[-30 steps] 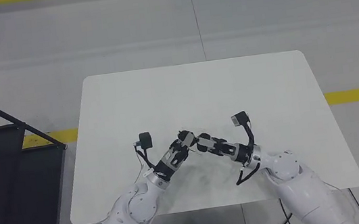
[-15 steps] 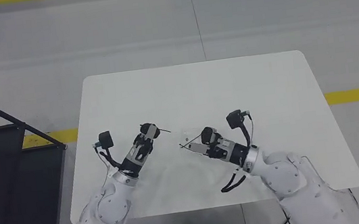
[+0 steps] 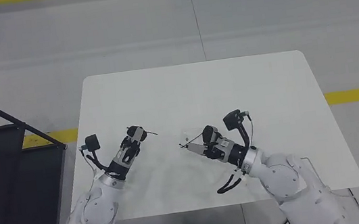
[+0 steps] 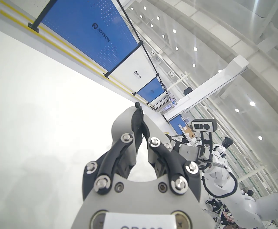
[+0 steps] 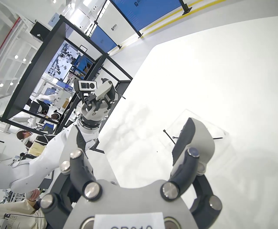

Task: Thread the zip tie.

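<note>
We see the left gripper [image 4: 138, 118] clamped on a zip tie [image 5: 121, 96], its tip pointing toward the wide-open right gripper [image 3: 197, 144], well apart, where a second tie [image 5: 170, 137] lies.

Brightness: the whole scene was bright and evenly lit.
Light source: round ceiling lamps [image 4: 195, 49] shone from high overhead.
Glare: the white table [image 3: 265, 87] was washed almost blank in the wrist views.
Shadows: faint, soft-edged grey patches.
Edges: straight lines bowed in the wrist views.
</note>
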